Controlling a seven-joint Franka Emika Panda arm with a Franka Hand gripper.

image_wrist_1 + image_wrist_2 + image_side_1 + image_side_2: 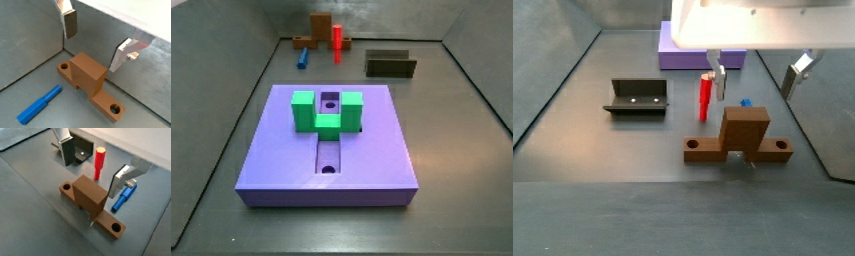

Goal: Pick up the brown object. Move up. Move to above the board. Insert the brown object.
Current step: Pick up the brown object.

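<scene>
Grey floor bears the brown object [738, 140]; the end effector [755, 70] hangs released above it.

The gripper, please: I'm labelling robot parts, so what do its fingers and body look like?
The gripper has two flat silver metal finger plates with dark pads on their inner faces. One finger carries a small silver bolt fitting. In a side view the fingers hang from a boxy white housing. No cables or markings show.

Both wrist views look steeply down past the gripper [93, 45] [93, 170], close on the brown object [88, 82] [90, 203]. A side view looks along the board [329, 150] to that far object [318, 28]. Opposite side view faces back, object [740, 138] near, board [694, 52] behind.
</scene>
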